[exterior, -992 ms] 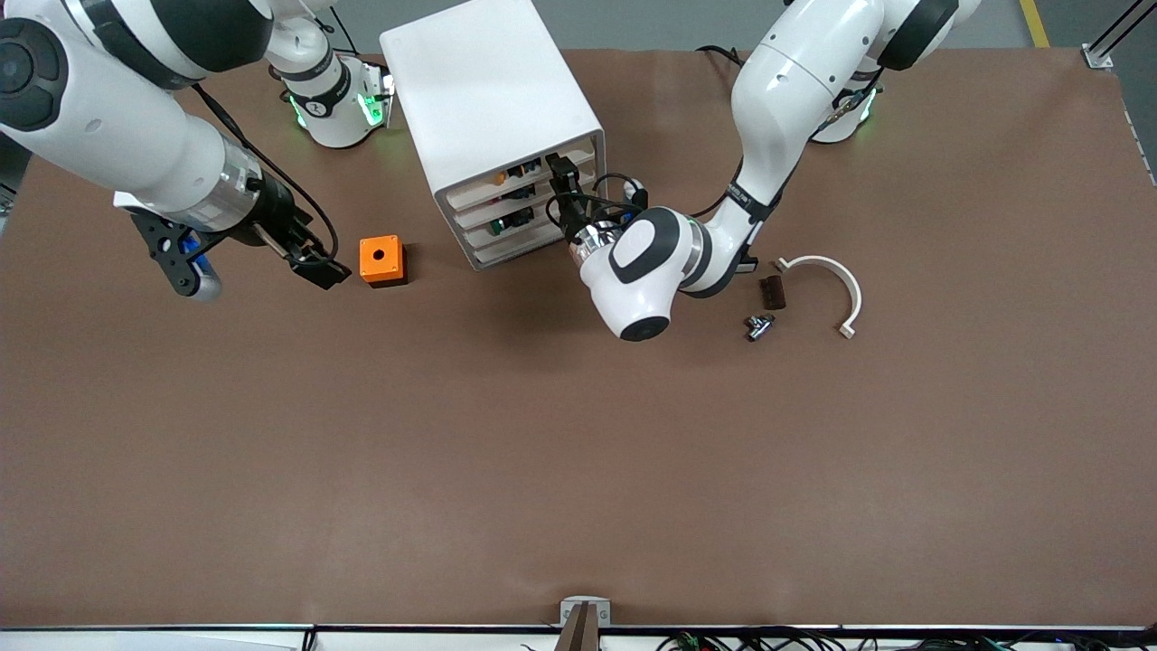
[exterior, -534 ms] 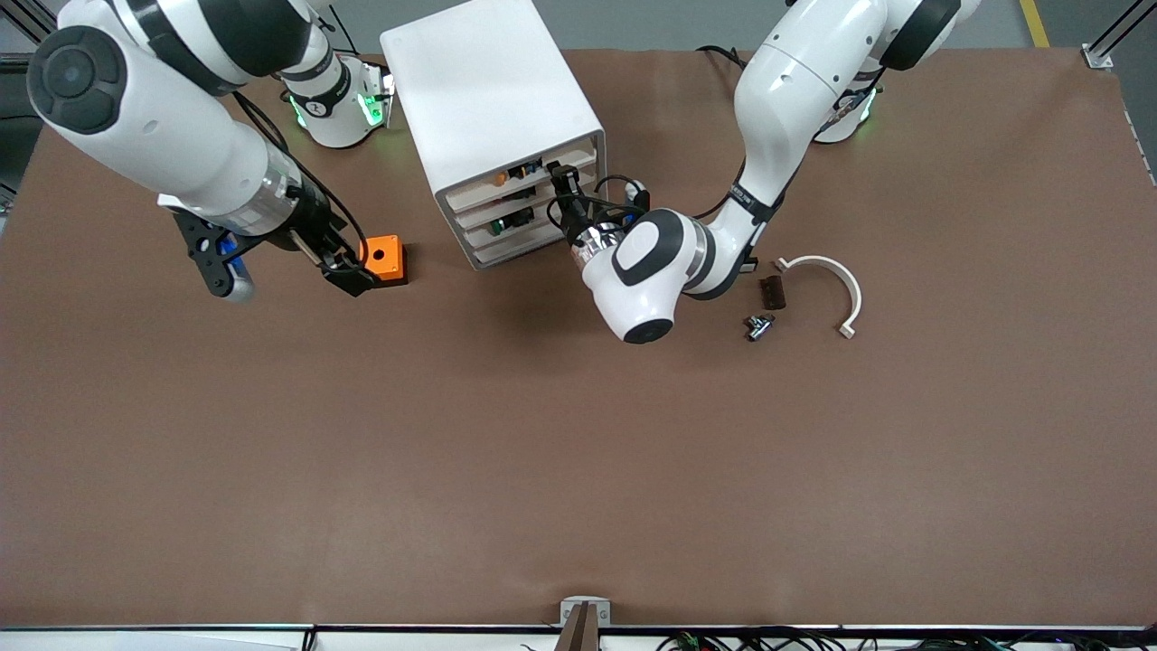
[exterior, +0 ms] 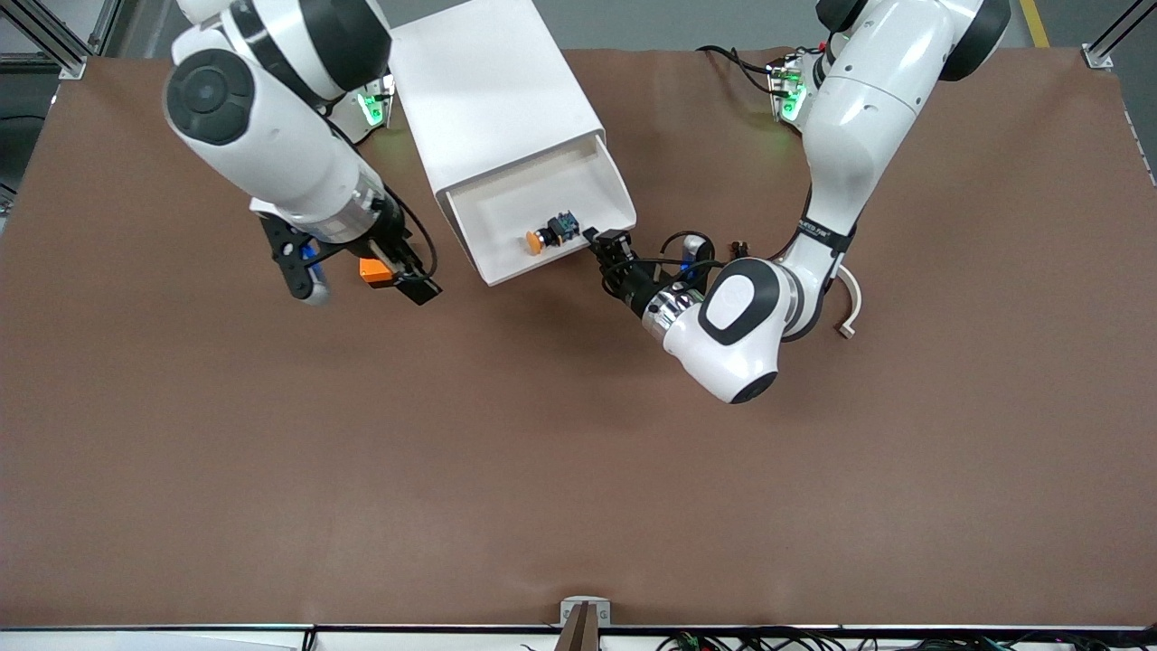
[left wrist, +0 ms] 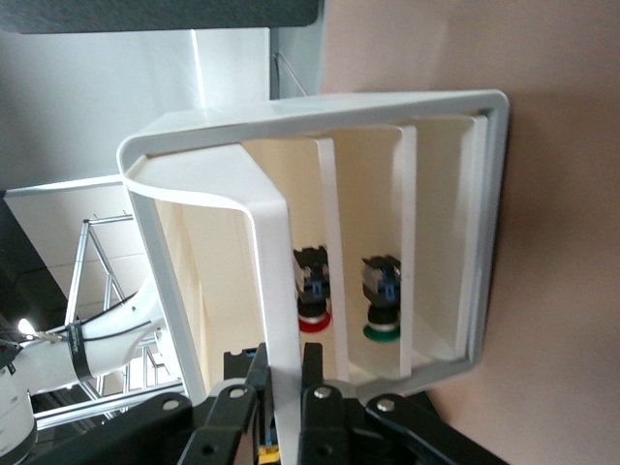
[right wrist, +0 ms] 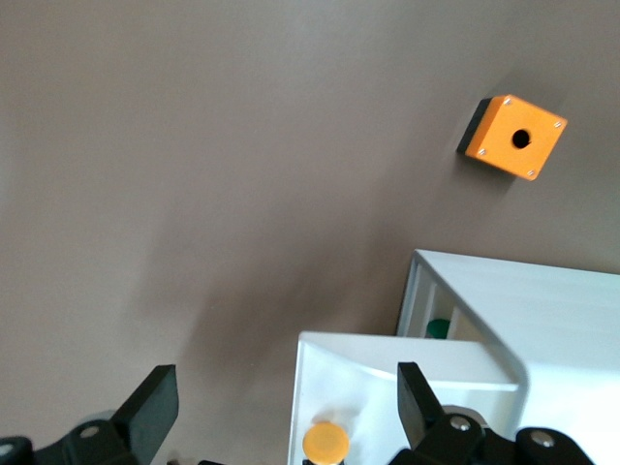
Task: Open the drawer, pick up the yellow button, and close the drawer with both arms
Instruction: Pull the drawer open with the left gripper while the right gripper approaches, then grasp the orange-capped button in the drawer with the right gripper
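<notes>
The drawer (exterior: pixel 542 212), a wide shallow tray of smooth white plastic with a slanted front lip, is drawn out from the top of the rounded white cabinet (exterior: pixel 484 90). On its flat floor, near the lip, the button (exterior: pixel 540 240) is seen lying on its side, a tiny pushbutton with a round orange cap and a black-and-blue body.

Toward the right arm's end of the table, the right gripper (exterior: pixel 402 280) is held with its black jaws spread wide and empty, over the orange square plastic box (exterior: pixel 372 269), which is partly hidden by it. In the right wrist view the box's top face is shown with a round hole. At the drawer's lip, the left gripper (exterior: pixel 607 242) is clamped tight on the thin white edge. A curved white plastic strip (exterior: pixel 850 303) is partly hidden by the left arm.
</notes>
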